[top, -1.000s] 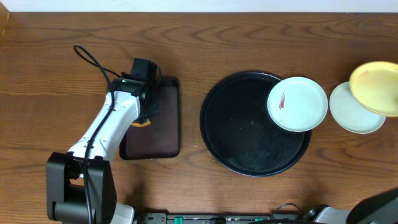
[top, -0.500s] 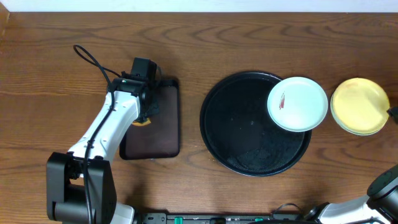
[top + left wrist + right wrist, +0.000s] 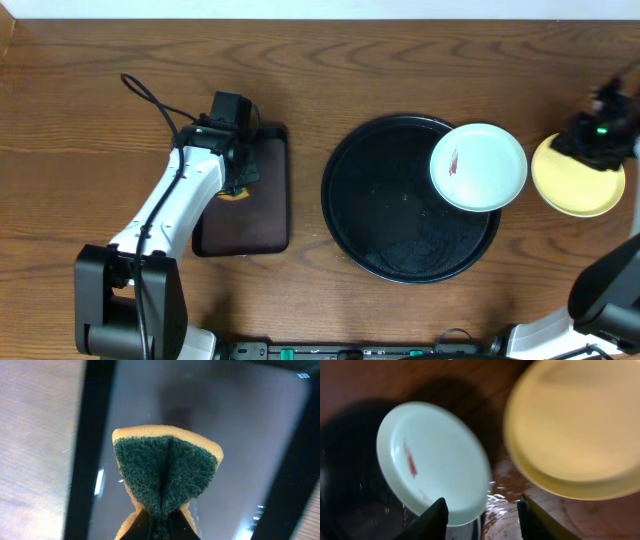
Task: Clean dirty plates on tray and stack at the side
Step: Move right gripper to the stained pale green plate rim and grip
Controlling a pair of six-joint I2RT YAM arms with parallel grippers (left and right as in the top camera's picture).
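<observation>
The yellow plate (image 3: pixel 575 188), airborne a second ago, now lies at the counter's (image 3: pixel 400 70) right edge, and the right claw (image 3: pixel 597 135) hangs over it spread and empty — so it looks released. One smeared mint plate (image 3: pixel 478 167) remains on the black tray's (image 3: pixel 380 215) right rim. The left claw (image 3: pixel 238 180) pinches the sponge (image 3: pixel 167 472) above the rectangular tray (image 3: pixel 262 225)

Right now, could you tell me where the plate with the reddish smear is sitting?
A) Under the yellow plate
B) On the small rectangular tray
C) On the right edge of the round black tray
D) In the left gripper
C: the mint plate with the smear rests on the right rim of the round black tray, left of the yellow plate.
</observation>
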